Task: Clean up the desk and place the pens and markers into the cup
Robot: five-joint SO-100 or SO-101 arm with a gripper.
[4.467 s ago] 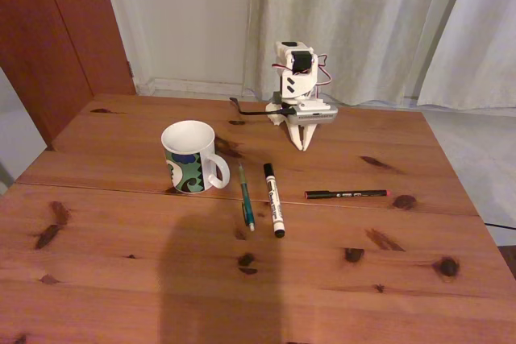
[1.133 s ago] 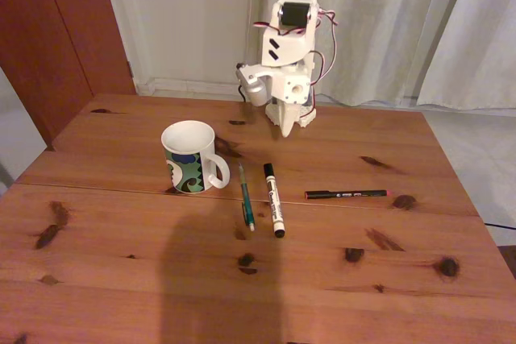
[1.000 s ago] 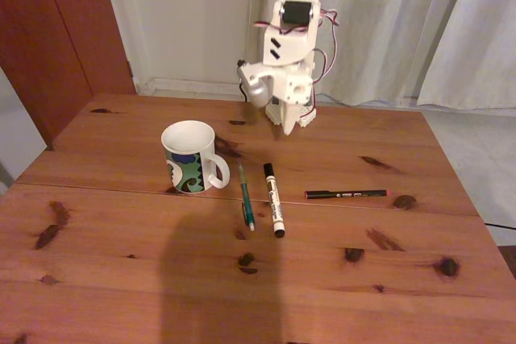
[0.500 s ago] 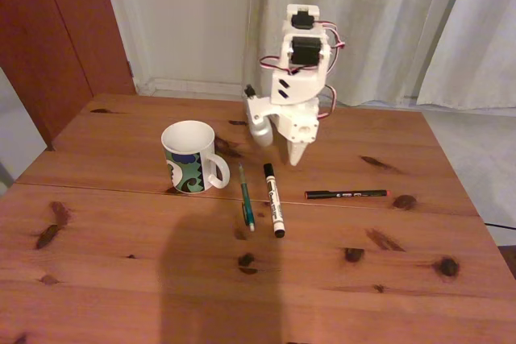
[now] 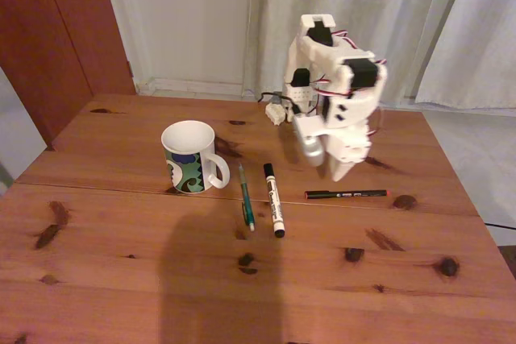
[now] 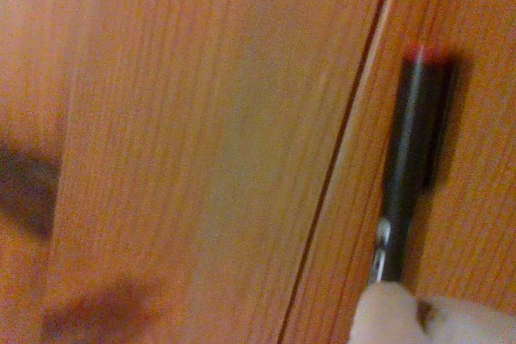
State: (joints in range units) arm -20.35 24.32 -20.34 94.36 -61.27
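Gripper (image 5: 339,173): white, pointing down above the desk (image 5: 121,279), its tip hanging near the middle of the thin black pen (image 5: 347,194); we cannot tell whether its fingers are spread or pressed together, and we see nothing held in it; in the wrist view a white fingertip (image 6: 387,316) enters at the bottom edge, right beside the pen's dark barrel (image 6: 411,167), whose red tip points up the frame, next to the seam in the boards.

Thin black pen: lying flat, roughly crosswise in the fixed view, red tip toward the right, right of the other two sticks and apart from them.

White marker (image 5: 273,199): black cap at the far end, lying lengthwise near the desk's middle; teal-green pen (image 5: 246,196) just left of it, nearly parallel, not touching as far as we can see.

Cup (image 5: 192,156): upright, left of the teal-green pen, handle turned toward the pens; we see nothing standing in it.

Behind the desk: pale curtains (image 5: 387,22); a reddish door (image 5: 56,30) at left.
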